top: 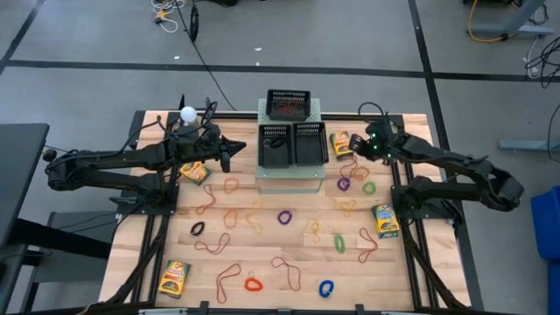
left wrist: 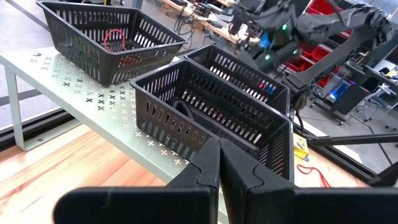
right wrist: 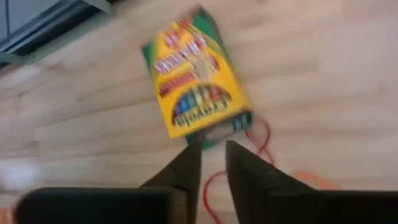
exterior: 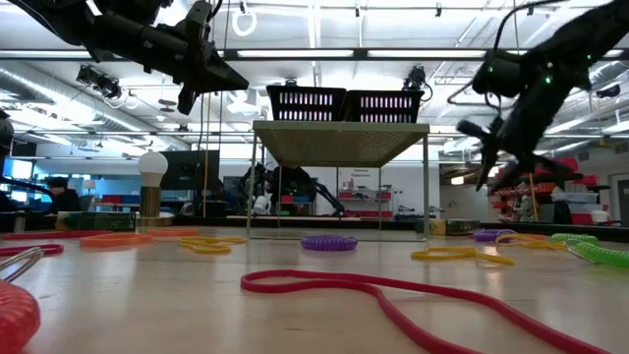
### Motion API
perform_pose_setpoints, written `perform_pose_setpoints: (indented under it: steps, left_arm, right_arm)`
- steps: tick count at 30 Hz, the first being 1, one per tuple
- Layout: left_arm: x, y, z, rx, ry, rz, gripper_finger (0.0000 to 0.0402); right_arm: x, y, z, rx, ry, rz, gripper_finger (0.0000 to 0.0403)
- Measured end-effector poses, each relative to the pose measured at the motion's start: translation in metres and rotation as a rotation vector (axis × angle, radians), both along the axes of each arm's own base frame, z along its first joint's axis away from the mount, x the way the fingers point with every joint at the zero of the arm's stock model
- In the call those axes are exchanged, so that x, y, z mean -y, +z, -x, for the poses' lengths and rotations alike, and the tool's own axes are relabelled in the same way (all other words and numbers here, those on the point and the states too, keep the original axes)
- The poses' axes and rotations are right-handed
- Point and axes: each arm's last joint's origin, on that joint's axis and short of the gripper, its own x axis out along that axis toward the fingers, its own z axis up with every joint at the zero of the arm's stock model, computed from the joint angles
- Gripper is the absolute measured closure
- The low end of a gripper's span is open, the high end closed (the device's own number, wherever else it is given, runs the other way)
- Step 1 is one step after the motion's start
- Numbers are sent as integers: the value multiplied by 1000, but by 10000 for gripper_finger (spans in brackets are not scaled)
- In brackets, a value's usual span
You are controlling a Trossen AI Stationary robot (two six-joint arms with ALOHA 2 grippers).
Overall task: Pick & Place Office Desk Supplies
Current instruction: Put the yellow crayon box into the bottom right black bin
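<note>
Right tool [right wrist: 212, 152] hangs over a yellow-green crayon box [right wrist: 196, 78] lying flat on the tabletop [top: 262, 262], upper right of centre in the high view, beside the black mesh trays [top: 293, 144]. Fingers slightly parted, gripping nothing; a red rubber band [right wrist: 258, 140] lies by the box's end. Left tool [left wrist: 217, 168] is pressed together, empty, raised left of the trays above another crayon box [top: 193, 171]. More crayon boxes, thin bands and coloured loops scattered over the lower tabletop.
</note>
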Motion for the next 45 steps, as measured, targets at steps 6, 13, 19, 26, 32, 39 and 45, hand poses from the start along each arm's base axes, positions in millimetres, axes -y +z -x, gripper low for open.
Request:
perform_pose_setpoints:
  steps: [6,13,19,26,32,39,45]
  left_arm:
    - [0,0,0,1,1,5,394]
    - [0,0,0,1,1,5,394]
    - [0,0,0,1,1,5,394]
    - [0,0,0,1,1,8,394]
    - [0,-1,0,-5,2,13,394]
    - [0,-2,0,-8,4,28,394]
    - [0,-2,0,-13,5,34,394]
  right_arm:
    - [0,-23,1,112,-211,-52,236]
    - [9,-40,-11,109,-304,-118,224]
    - [20,-44,-26,143,-331,-112,237]
    - [25,-54,-31,112,-346,-127,271]
    - [32,-54,-29,82,-314,-52,333]
    - [38,-54,-23,10,-193,10,397]
    - [42,-50,-22,-85,-42,79,401]
